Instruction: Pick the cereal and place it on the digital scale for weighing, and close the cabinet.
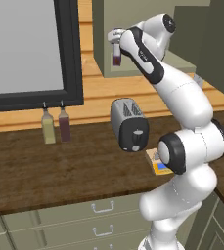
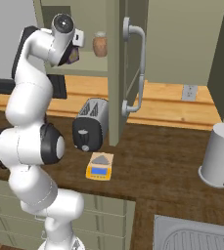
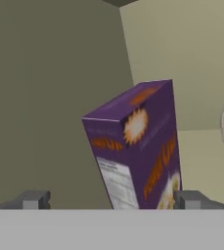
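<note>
Purple and thin, the cereal (image 3: 135,146) stood on the shelf inside the cabinet (image 2: 114,73), tilted in the hand view, its nutrition panel toward the camera; the fingers (image 3: 112,199) were spread wide, one tip on each side of the box, not visibly pressing it; the brown jar (image 2: 100,44) stood on the same shelf just to the right; the cabinet door (image 2: 133,63) hung open with its silver bar handle (image 2: 139,68) facing out. Below, on the dark wooden table (image 2: 162,166), the digital scale (image 2: 99,167) lay flat just in front of the toaster (image 2: 90,125); a paper towel roll stood well apart to the right; two bottles (image 1: 56,126) stood by the wall at the left.
</note>
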